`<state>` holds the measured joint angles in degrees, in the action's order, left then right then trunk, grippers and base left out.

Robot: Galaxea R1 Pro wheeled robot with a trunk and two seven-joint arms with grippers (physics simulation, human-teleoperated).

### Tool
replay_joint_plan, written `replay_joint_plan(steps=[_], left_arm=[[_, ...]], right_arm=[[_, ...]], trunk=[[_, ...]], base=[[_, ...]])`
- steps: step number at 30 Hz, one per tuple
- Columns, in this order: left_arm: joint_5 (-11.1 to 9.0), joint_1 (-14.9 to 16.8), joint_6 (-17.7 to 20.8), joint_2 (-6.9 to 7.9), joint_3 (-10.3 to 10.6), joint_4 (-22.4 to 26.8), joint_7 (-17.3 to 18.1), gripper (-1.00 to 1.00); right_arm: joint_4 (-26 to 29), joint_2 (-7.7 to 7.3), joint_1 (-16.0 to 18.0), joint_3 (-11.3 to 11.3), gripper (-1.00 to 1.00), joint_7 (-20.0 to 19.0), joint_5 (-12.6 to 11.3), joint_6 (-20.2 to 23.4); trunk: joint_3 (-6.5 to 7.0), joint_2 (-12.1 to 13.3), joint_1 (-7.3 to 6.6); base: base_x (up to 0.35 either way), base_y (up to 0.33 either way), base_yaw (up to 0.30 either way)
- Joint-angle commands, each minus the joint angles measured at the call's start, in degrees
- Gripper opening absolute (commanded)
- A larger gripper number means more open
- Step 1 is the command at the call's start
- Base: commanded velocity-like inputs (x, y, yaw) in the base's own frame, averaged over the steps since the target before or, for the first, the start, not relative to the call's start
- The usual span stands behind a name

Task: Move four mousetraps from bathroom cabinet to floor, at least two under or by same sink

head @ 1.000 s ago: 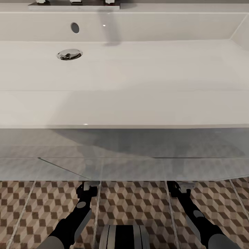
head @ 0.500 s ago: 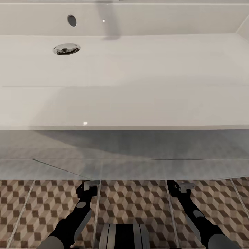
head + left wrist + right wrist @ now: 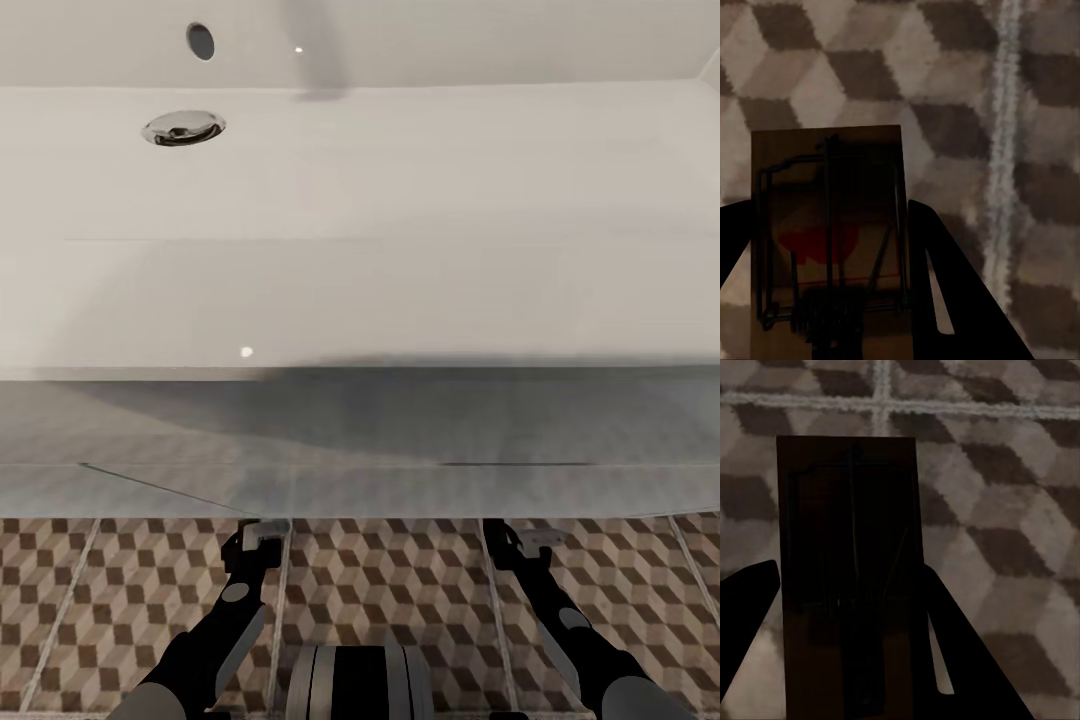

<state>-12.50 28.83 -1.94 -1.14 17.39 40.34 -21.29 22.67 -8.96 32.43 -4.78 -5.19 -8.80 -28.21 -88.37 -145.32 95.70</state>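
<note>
I see a plain white sink (image 3: 400,200) with a shiny chrome drain (image 3: 184,128) and a dark oval overflow hole (image 3: 200,41). The floor (image 3: 400,590) below is tiled in brown, beige and white cubes with pale grout lines. My left pincer (image 3: 832,285) is black and holds a brown wooden mousetrap (image 3: 829,240) with dark wire and a red patch. The right pincer (image 3: 847,652), also black, holds a darker brown mousetrap (image 3: 847,585).

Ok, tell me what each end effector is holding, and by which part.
Each holds one mousetrap by its long side edges: left end effector on one mousetrap, right end effector on the other.
</note>
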Motion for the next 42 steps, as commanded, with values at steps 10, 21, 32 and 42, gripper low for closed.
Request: replay_joint_plan(steps=[10,21,32,42], left_arm=[[0.20,0.00,0.09,0.00,0.01,0.00,-0.12,-1.00],[0.20,0.00,0.09,-0.01,0.10,0.00,-0.10,-1.00],[0.19,0.00,0.09,-0.02,0.10,0.00,-0.08,-1.00],[0.12,0.00,0.09,-0.03,0.15,0.00,-0.07,-1.00]], right_arm=[[0.01,0.00,0.01,0.01,-1.00,0.00,-0.08,0.00],[0.01,0.00,0.00,-0.02,-1.00,0.00,-0.16,0.08],[0.01,0.00,0.00,-0.03,-1.00,0.00,0.06,0.09],[0.01,0.00,0.00,-0.05,-1.00,0.00,0.57,0.09]], trunk=[[0.00,0.00,0.00],[-0.89,-0.05,0.10],[-0.89,-0.05,0.10],[-0.89,-0.05,0.10]], base=[[0.000,0.000,0.000],[0.000,0.000,0.000],[0.000,0.000,0.000],[0.000,0.000,0.000]])
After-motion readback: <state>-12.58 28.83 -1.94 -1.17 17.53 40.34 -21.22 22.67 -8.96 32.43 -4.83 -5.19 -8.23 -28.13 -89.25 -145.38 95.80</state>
